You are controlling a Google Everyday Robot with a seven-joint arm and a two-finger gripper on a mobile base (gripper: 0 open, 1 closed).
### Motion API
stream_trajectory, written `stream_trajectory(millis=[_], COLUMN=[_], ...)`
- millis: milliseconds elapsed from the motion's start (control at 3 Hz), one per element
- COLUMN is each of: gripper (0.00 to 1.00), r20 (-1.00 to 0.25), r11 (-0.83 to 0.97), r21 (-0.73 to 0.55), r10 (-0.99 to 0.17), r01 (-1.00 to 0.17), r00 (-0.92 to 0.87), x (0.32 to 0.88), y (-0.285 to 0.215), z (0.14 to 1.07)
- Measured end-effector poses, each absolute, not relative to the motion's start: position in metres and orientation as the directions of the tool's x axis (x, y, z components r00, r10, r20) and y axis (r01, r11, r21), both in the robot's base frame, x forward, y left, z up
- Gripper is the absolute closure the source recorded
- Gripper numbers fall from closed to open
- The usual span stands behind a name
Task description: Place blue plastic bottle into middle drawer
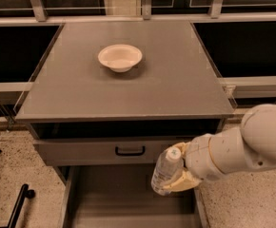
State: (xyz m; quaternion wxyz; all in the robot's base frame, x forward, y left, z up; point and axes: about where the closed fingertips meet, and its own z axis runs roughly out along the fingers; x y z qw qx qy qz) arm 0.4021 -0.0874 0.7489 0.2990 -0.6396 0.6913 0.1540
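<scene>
The blue plastic bottle [164,172] is clear with a white cap and is held tilted over the right part of the open middle drawer [119,203], a wide grey box with a flat floor pulled out below the cabinet. My gripper [178,175] is shut on the bottle from the right, its pale fingers [184,181] wrapped around the body. The white arm comes in from the right edge. The bottle is above the drawer floor, not resting on it.
A shallow white bowl [120,57] sits on the grey cabinet top [176,80]. The top drawer front with a black handle [130,151] is slightly open above the middle drawer. A black object [19,203] stands on the speckled floor at the left.
</scene>
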Motion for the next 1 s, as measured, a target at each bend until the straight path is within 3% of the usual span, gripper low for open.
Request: stream_trajectory(millis=[1000], gripper=[1.0], r20=[-0.662], r11=[0.153], r21=[-0.147], r10=[-0.75], r01=[-0.977], r00=[-0.018], x=[0.401], y=[-0.087], z=[0.692])
